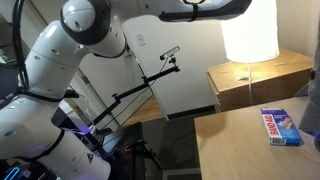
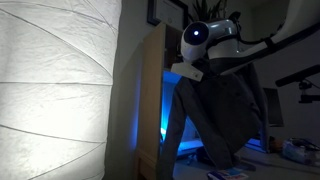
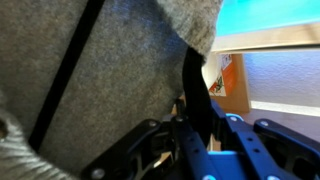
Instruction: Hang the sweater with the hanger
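Note:
A grey sweater [image 2: 225, 105] hangs in the air from a black hanger, draped below my gripper [image 2: 192, 68]. In the wrist view the sweater's knit [image 3: 90, 70] fills the upper left. A black strip of the hanger [image 3: 195, 85] runs down between my fingers. My gripper [image 3: 195, 130] is shut on that strip. A dark grey edge at the far right of an exterior view [image 1: 312, 100] looks like part of the sweater.
A large white lamp shade [image 1: 250, 30] hangs close by and fills the left of an exterior view [image 2: 55, 90]. A wooden table [image 1: 240, 150] carries a blue box [image 1: 281, 126]. A wooden chest of drawers [image 1: 260, 80] stands behind it, and a tall wooden panel [image 2: 152, 100] beside the sweater.

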